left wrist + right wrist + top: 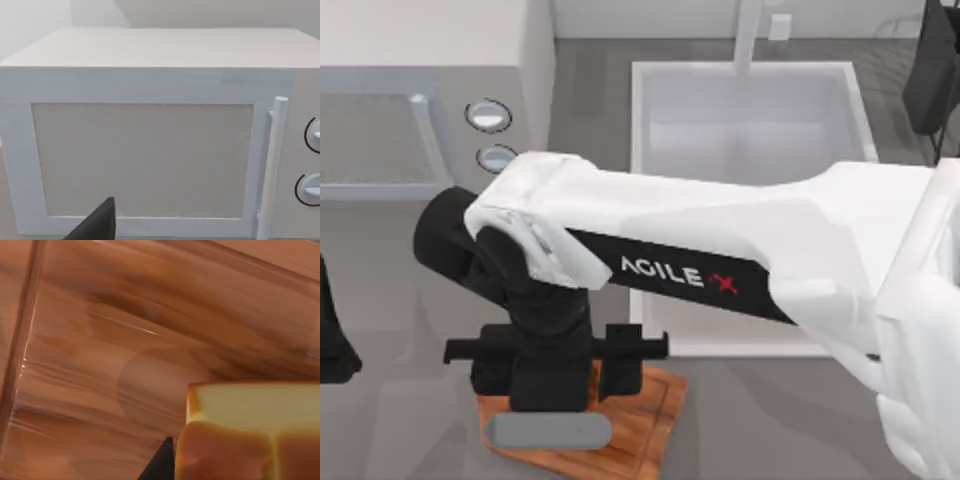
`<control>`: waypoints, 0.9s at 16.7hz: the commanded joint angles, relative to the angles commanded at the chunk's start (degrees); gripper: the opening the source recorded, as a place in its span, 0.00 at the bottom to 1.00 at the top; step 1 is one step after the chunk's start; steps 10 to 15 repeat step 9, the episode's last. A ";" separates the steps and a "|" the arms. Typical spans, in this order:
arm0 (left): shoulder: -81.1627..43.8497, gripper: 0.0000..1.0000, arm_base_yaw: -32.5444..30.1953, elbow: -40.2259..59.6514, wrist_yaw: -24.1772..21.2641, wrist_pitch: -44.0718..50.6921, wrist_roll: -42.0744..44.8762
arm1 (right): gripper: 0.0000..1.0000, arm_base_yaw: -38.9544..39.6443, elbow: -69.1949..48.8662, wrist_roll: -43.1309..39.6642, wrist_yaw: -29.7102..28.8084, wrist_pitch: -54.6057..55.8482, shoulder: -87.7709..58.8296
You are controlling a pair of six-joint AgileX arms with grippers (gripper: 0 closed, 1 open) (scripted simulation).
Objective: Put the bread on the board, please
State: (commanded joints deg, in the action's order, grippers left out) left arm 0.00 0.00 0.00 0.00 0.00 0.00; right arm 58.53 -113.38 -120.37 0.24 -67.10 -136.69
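The reddish-brown board (650, 420) lies at the near edge of the table, left of centre. My right arm reaches across from the right, and its gripper (556, 390) hangs low over the board and covers most of it. In the right wrist view the bread (250, 430), pale on its cut face with a golden-orange crust, sits just above the board's grain (100, 365). One dark finger (161, 462) presses against the bread's side. My left gripper (330, 345) is parked at the left edge of the table.
A white microwave (410, 130) with two knobs stands at the back left; the left wrist view faces its door (140, 160). A white sink (750, 130) sits behind the right arm. A dark object (935, 70) stands at the far right.
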 joint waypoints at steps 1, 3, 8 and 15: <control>0.00 1.00 0.00 0.00 0.00 0.00 0.00 | 0.83 0.00 0.00 0.00 0.00 0.00 0.00; 0.00 1.00 0.00 0.00 0.00 0.00 0.00 | 0.98 0.00 0.00 0.00 0.00 0.00 0.00; 0.00 1.00 0.00 0.00 0.00 0.00 0.00 | 1.00 0.00 0.00 0.00 0.00 0.00 0.00; 0.00 1.00 0.00 0.00 0.00 0.00 0.00 | 1.00 0.00 0.00 0.00 0.00 0.00 0.00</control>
